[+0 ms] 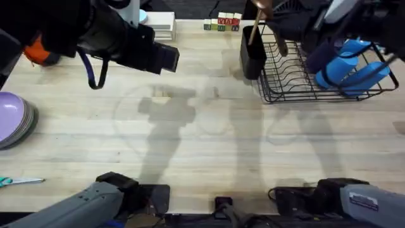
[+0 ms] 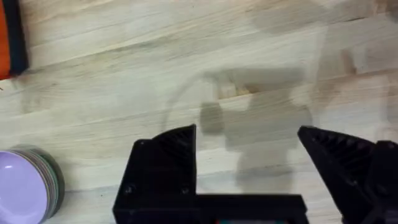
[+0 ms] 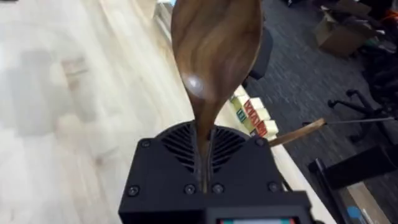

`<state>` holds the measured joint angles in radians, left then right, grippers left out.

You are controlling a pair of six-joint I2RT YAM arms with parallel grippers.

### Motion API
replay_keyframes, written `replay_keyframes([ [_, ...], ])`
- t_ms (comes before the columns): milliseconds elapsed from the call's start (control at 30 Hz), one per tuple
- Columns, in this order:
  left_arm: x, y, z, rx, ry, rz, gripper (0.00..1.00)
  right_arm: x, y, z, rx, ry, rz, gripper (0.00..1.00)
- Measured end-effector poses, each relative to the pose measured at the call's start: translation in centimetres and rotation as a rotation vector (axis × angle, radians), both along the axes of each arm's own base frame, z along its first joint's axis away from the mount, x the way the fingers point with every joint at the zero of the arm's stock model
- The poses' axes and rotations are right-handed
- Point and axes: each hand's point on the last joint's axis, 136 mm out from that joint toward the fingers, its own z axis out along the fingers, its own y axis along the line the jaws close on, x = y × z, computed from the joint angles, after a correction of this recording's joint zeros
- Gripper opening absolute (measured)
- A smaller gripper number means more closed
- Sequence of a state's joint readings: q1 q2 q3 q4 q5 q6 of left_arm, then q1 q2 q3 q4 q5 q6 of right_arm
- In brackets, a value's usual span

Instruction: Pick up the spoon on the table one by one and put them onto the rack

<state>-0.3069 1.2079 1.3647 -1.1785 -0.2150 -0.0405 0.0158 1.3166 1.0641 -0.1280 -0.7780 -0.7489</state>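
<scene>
The right hand (image 3: 205,163) gripped the darker spoon (image 3: 214,56) by its neck, bowl pointing away from the fingers. The lighter spoon (image 1: 255,28) stood tilted in the rack's caddy (image 1: 252,54), upper right. The left hand (image 2: 249,168) hung open over the counter (image 1: 209,145).

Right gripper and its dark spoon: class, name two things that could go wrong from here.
1. The right gripper pinches the dark spoon only at its thin neck, so it might swivel or slip.
2. A lighter spoon already leans in the rack's caddy; lowering the second could knock it or miss the opening.
</scene>
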Motion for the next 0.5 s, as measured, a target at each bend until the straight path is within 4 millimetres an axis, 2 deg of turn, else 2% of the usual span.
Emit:
replay_keyframes([
  [33,0.0,0.0,0.0,0.000,0.000,0.000,0.993,0.4,0.0,0.1,0.011,-0.002,-0.004,0.032],
  [67,0.0,0.0,0.0,0.000,0.000,0.000,0.993,1.7,0.2,0.7,0.054,-0.024,-0.019,0.032],
  [133,0.0,0.0,0.0,0.000,0.000,0.000,0.993,2.3,0.5,1.0,0.076,-0.038,-0.020,0.032],
  [367,0.0,0.0,0.0,0.000,0.000,0.000,0.993,3.2,2.2,0.3,0.125,0.001,0.000,0.033],
  [500,0.0,0.0,0.0,0.000,0.000,0.000,0.993,3.5,2.5,-0.4,0.149,0.048,-0.011,0.033],
])
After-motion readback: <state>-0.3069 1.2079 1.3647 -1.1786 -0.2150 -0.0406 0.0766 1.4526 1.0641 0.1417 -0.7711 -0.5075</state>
